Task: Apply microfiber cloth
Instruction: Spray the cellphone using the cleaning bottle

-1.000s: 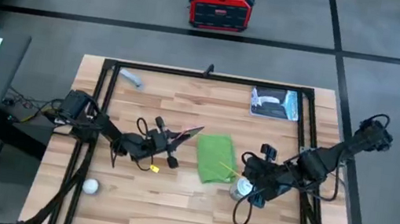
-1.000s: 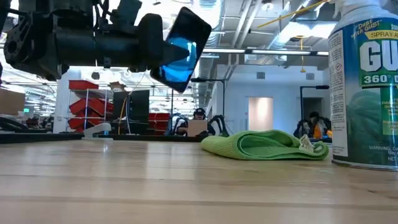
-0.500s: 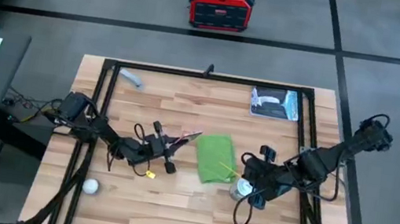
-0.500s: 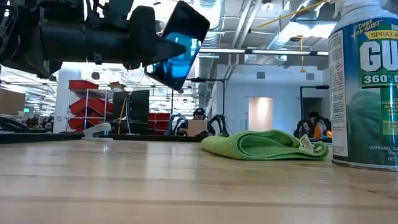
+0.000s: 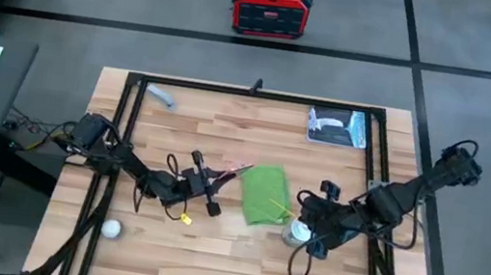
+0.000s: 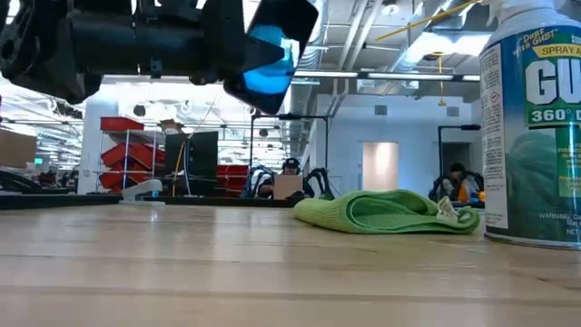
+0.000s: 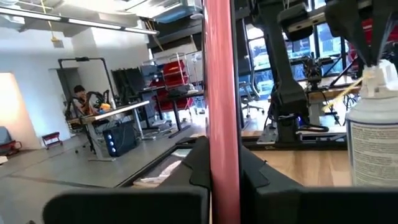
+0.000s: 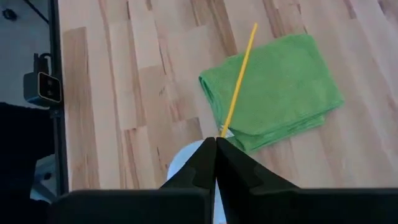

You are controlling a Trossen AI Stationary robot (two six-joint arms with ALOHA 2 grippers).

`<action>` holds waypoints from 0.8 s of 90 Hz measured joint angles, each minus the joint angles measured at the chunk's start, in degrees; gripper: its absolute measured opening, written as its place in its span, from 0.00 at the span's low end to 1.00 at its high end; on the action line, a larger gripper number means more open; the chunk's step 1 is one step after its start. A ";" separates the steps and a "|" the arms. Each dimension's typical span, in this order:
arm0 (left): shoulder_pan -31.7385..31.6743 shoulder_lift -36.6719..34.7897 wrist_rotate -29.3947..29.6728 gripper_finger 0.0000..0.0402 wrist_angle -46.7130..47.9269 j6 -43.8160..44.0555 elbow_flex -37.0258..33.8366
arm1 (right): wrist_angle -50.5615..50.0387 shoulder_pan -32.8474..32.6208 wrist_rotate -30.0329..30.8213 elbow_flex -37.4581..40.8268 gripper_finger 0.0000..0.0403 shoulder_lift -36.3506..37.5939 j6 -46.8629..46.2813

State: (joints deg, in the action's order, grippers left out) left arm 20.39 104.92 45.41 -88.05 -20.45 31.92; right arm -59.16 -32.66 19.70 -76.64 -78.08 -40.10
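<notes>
A: Where is the microfiber cloth (image 5: 265,194) lying?
B: Folded, flat on the table (image 5: 208,259), just right of frame centre

A: Fingers?
B: The left gripper (image 5: 223,175), left of the cloth, is clamping the phone (image 6: 270,56) aloft. The right gripper (image 5: 302,226) is hovering over the spray can (image 6: 533,123), fingers pressed together

Even overhead brightness, window glare behind, foreground perhaps slightly blurred.
</notes>
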 joint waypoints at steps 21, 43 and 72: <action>0.02 0.00 0.02 0.01 -0.03 0.07 0.00 | -0.23 0.28 0.31 0.02 0.00 -1.10 0.05; 0.02 0.02 0.08 0.01 0.04 0.07 0.00 | 0.10 0.62 1.11 -0.33 0.00 -4.47 1.60; 0.08 0.00 0.07 0.01 0.11 -0.09 -0.01 | -4.70 -5.86 17.37 -5.14 0.00 1.08 1.58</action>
State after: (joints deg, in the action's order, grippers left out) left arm 20.47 104.92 45.47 -87.94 -20.54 31.91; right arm -63.86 -38.52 37.07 -81.79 -77.01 -38.52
